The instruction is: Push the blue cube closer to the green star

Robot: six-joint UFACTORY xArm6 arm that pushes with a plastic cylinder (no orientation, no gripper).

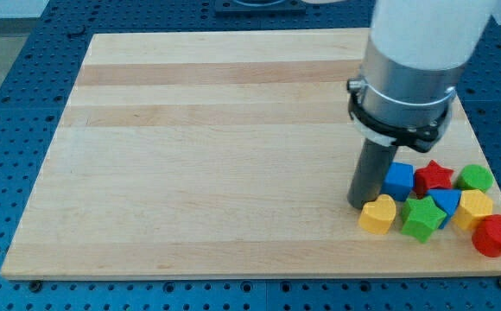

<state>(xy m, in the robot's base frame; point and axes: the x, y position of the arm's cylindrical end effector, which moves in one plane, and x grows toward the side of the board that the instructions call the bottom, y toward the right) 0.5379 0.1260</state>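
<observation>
The blue cube (398,180) sits at the board's lower right. The green star (422,218) lies just below and right of it, nearly touching. My tip (360,204) rests on the board right beside the blue cube's left side, just above the yellow heart-shaped block (377,214). The rod's dark lower part rises into the wide white arm body above.
A red star (434,177), a green round block (475,178), a small blue block (447,200), a yellow hexagonal block (474,208) and a red round block (496,235) cluster at the wooden board's (199,155) lower right corner. The board's right edge is close.
</observation>
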